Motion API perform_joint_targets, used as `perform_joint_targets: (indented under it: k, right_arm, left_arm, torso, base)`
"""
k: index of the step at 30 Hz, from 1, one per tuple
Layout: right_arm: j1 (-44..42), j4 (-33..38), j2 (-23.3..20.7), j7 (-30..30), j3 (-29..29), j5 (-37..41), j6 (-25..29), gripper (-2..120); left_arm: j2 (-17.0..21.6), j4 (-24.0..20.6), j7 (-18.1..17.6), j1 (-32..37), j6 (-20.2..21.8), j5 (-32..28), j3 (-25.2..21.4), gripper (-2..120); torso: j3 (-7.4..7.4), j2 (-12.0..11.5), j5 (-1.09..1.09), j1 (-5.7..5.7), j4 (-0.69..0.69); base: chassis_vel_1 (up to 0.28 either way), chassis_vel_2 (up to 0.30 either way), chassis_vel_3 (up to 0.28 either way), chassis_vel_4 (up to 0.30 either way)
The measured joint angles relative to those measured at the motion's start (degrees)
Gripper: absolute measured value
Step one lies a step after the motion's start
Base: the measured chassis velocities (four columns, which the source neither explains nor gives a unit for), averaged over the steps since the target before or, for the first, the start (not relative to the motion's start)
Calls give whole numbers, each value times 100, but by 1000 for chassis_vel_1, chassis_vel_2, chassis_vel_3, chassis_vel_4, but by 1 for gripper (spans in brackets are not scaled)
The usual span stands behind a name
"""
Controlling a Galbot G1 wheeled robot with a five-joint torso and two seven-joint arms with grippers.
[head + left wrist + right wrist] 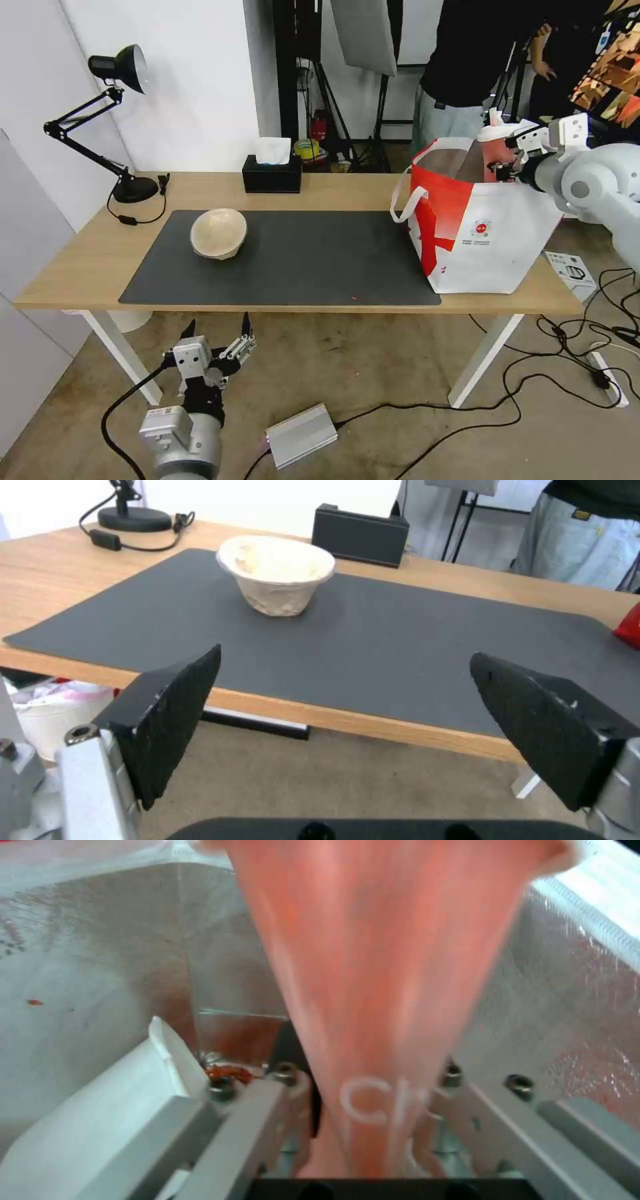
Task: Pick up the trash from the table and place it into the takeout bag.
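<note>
Right gripper (501, 159) clamped on red cup (495, 148) over takeout bag (480, 227), light-wood table (333, 190)

Head view looks forward and down over the whole table (320, 193) from its near long edge. Left wrist view sits just above that near edge, facing forward and slightly down across the mat (373, 630); both share the mat. Right wrist view is very close, looking into the takeout bag (100, 955).

beige bowl (219, 233): 1 | red drink cup (497, 148): 1 | takeout bag (490, 247): 1 | tissue box (271, 175): 1 (black) | desk lamp (107, 120): 1 | dark mat (313, 260): 1 | grippers counted: 2
</note>
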Motion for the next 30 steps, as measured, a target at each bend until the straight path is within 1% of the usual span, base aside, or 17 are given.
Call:
perform_joint_targets:
  k: [2, 3, 8, 9, 11, 12, 13, 16, 17, 18, 20, 22, 30]
  right_arm:
    - [83, 8, -34, -7, -94, 6, 1, 35]
    - [83, 8, -34, -7, -94, 6, 1, 35]
    - [174, 23, -57, -37, -198, 12, 1, 57]
    - [174, 23, -57, -37, -198, 12, 1, 57]
    - [241, 25, -57, -37, -265, 13, 1, 67]
    - [279, 32, -57, -38, -305, 13, 1, 69]
    - [279, 32, -57, -38, -305, 13, 1, 69]
    - [357, 45, -66, -51, -389, -1, 1, 85]
    - [370, 40, -66, -54, -401, -4, 1, 88]
    - [370, 40, -66, -54, -401, -4, 1, 88]
    - [389, 25, -69, -56, -428, -9, 1, 97]
    - [389, 30, -84, -57, -436, -12, 1, 100]
    - [357, 54, -129, -69, -432, -45, 1, 100]
  left_arm:
    - [-2, 0, -22, -14, 3, -4, -1, 100]
    - [-2, 0, -22, -14, 3, -4, -1, 100]
    - [7, 3, -37, 21, 5, 3, 0, 100]
    - [7, 3, -37, 21, 5, 3, 0, 100]
    - [14, 4, -37, 36, 5, 16, 6, 100]
    - [9, 4, -37, 37, 5, 20, 7, 100]
    - [9, 4, -37, 37, 5, 20, 7, 100]
    - [-20, 4, -41, 47, 5, 46, 23, 100]
    - [-23, 3, -42, 49, 5, 54, 27, 100]
    - [-23, 3, -42, 49, 5, 54, 27, 100]
    - [-28, 3, -45, 50, 5, 63, 29, 100]
    - [-28, 2, -50, 49, 5, 64, 28, 100]
    - [-25, 2, -52, 35, 5, 66, 31, 100]
  torso:
    - [0, 0, 0, 0, 0]
    - [0, 0, 0, 0, 0]
    - [0, 0, 0, 0, 0]
    - [0, 0, 0, 0, 0]
    - [0, 0, 0, 0, 0]
    - [0, 0, 0, 0, 0]
    - [0, 0, 0, 0, 0]
    - [0, 0, 0, 0, 0]
    - [0, 0, 0, 0, 0]
    - [0, 0, 0, 0, 0]
    - [0, 0, 0, 0, 0]
    - [0, 0, 0, 0, 0]
    - [0, 0, 0, 0, 0]
  base:
    - [0, 0, 0, 0]
    - [0, 0, 0, 0]
    - [0, 0, 0, 0]
    - [0, 0, 0, 0]
    - [0, 0, 0, 0]
    - [0, 0, 0, 0]
    - [0, 0, 0, 0]
    - [0, 0, 0, 0]
    - [0, 0, 0, 0]
    - [0, 0, 0, 0]
    - [0, 0, 0, 0]
    - [0, 0, 0, 0]
    - [0, 0, 0, 0]
